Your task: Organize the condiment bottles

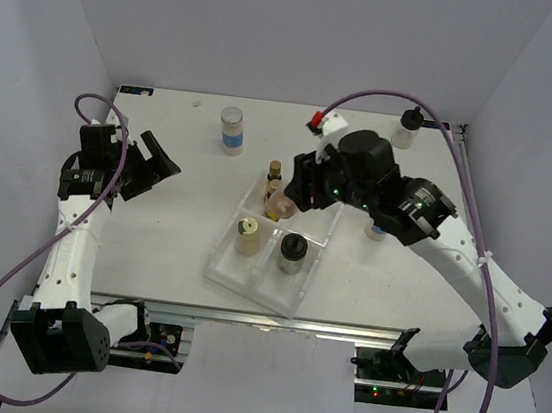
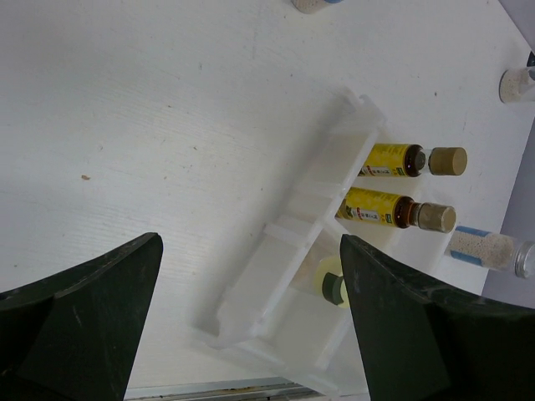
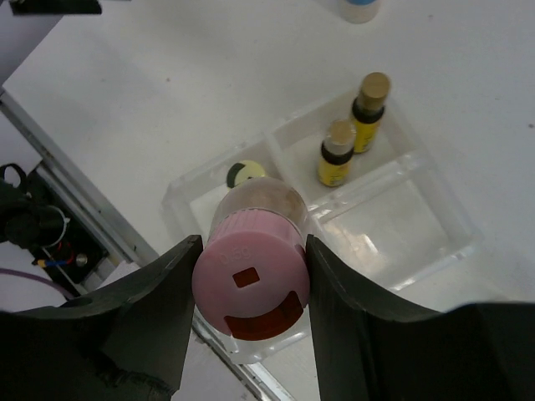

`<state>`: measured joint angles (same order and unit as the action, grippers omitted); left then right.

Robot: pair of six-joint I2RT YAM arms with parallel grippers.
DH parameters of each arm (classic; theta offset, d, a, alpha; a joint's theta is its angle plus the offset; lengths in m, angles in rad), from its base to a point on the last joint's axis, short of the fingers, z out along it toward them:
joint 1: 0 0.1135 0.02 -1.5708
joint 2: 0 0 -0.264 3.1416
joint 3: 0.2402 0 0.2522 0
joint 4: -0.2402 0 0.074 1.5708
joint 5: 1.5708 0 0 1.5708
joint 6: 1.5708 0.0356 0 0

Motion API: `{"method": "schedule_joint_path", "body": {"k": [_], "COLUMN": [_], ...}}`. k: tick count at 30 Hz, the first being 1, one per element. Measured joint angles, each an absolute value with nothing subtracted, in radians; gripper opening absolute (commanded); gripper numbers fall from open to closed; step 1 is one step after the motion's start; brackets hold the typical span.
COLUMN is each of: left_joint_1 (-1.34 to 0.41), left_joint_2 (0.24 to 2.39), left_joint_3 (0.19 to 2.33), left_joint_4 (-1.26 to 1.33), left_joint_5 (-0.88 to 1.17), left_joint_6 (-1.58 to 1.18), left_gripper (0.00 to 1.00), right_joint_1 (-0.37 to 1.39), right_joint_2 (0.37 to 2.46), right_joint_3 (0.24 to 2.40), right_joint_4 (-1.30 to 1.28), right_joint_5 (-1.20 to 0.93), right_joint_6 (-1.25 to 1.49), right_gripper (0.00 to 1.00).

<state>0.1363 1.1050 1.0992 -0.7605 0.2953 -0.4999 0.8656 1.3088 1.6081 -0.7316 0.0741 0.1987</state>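
My right gripper [image 1: 288, 193] is shut on a pink-capped beige bottle [image 1: 278, 206] and holds it above the clear divided tray [image 1: 230, 271]. In the right wrist view the pink cap [image 3: 251, 280] sits between my fingers [image 3: 163, 292]. Two slim amber yellow-labelled bottles [image 1: 274, 173] stand in a far tray compartment. A yellow-capped beige bottle [image 1: 247, 234] and a black-capped jar [image 1: 293, 252] stand in the near compartments. A blue-labelled silver-lidded jar [image 1: 231, 129] stands far left of the tray. My left gripper [image 1: 152, 165] is open and empty, left of the tray.
A black-capped jar [image 1: 406, 128] stands at the back right corner. Another blue-labelled jar [image 1: 376, 229] stands right of the tray, partly under my right arm. In the left wrist view the tray [image 2: 284, 267] lies ahead of my left gripper [image 2: 251, 284]. White walls enclose the table.
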Motion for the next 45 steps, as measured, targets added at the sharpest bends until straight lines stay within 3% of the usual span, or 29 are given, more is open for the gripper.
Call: {"method": "schedule_joint_path", "body": {"k": [12, 27, 42, 45], "left_joint_1": [0.203, 0.21, 0.21, 0.21], "left_joint_2": [1.048, 0.999, 0.993, 0.993], "left_joint_3": [1.085, 1.085, 1.08, 1.072], "left_joint_4": [-0.77, -0.789, -0.791, -0.791], "left_joint_5": [0.315, 0.306, 0.304, 0.304], "left_joint_6": [-0.478, -0.478, -0.478, -0.478], "left_gripper": [0.98, 0.98, 0.98, 0.98], "right_joint_1": [1.231, 1.253, 1.252, 1.252], "right_joint_2": [1.494, 1.57, 1.707, 1.732], "right_joint_3": [1.608, 1.436, 1.404, 1.401], "right_joint_4": [-0.682, -0.527, -0.437, -0.436], "right_joint_5": [0.188, 0.247, 0.312, 0.329], "right_joint_6": [0.202, 0.234, 0.246, 0.255], "right_gripper": [0.08, 0.08, 0.08, 0.14]}}
